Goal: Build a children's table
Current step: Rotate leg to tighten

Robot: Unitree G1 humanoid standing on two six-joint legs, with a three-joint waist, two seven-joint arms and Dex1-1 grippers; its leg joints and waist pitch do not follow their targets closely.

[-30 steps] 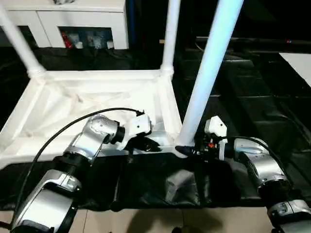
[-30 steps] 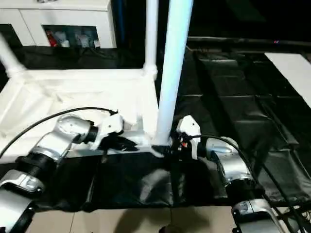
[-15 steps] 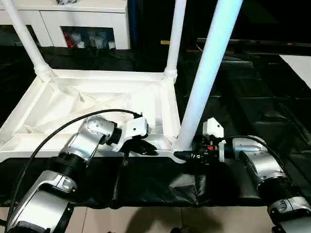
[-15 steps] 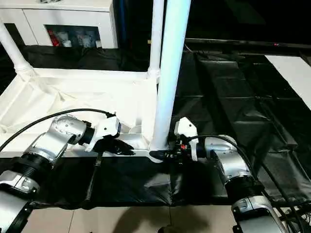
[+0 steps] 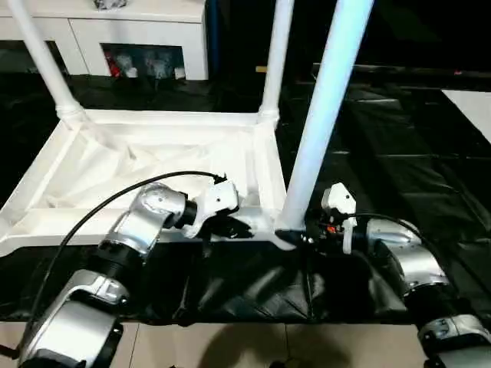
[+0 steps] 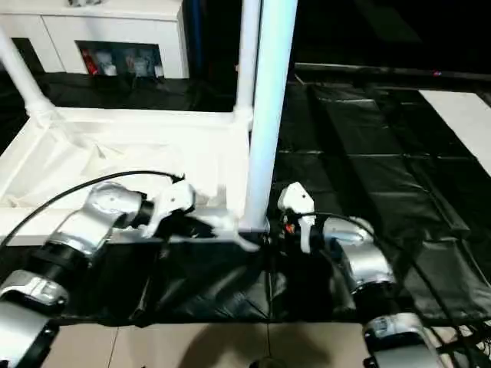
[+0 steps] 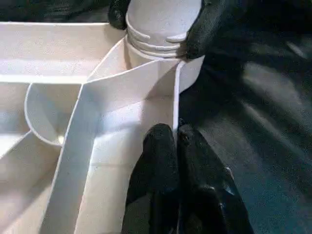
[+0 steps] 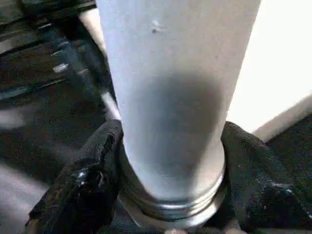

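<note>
Left eye view is showing the children's table (image 5: 146, 165) lying upside down on black sheeting, three legs standing, the right hand (image 5: 295, 239) clasping the near leg (image 5: 322, 115) at its socket, the left hand (image 5: 239, 228) pinching the rim, fourth corner looking unfinished.

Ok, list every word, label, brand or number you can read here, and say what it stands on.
None can be read.
The children's table and its near leg are plain white, unmarked.
The coloured items on the white cabinet's shelf may carry print, too small and blurred to read.
</note>
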